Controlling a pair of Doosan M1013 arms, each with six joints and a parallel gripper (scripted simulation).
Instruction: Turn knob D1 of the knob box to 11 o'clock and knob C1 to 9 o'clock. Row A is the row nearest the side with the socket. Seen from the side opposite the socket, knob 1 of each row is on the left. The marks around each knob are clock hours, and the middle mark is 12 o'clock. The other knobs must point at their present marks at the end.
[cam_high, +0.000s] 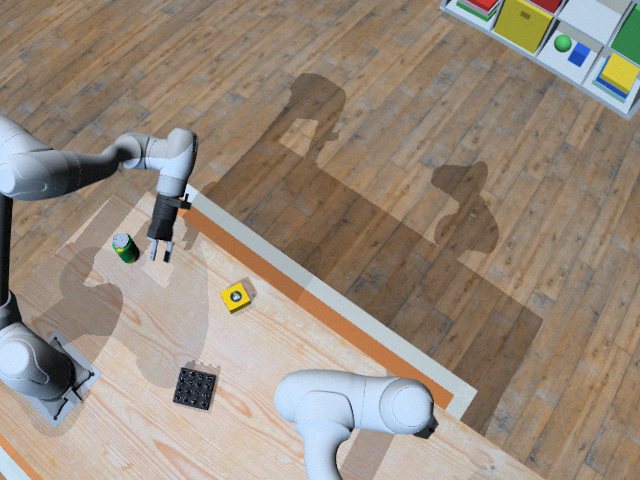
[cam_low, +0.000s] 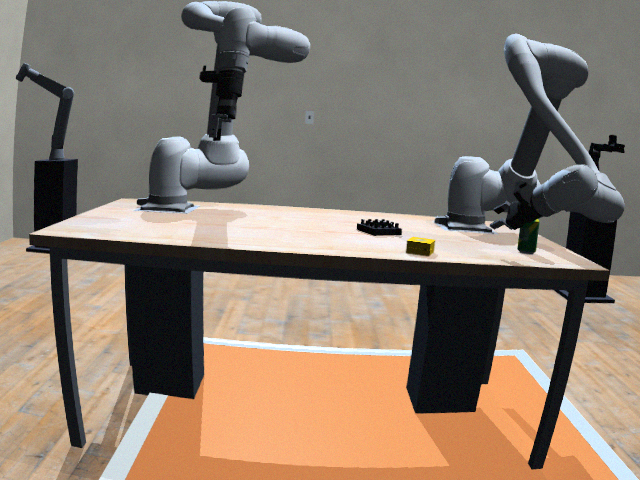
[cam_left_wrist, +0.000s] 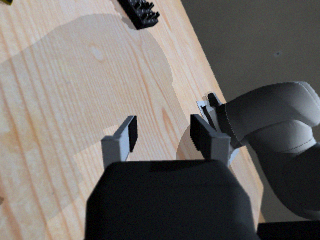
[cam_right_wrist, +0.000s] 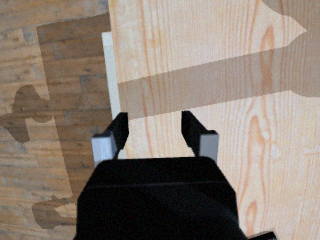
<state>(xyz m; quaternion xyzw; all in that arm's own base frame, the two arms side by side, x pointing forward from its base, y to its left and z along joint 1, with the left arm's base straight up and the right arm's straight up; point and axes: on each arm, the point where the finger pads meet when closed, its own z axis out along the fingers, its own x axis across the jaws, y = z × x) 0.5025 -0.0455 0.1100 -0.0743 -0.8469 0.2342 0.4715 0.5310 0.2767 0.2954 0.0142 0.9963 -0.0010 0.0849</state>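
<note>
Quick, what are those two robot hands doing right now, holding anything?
Left gripper: open, holding nothing.
Right gripper: open, holding nothing.
</note>
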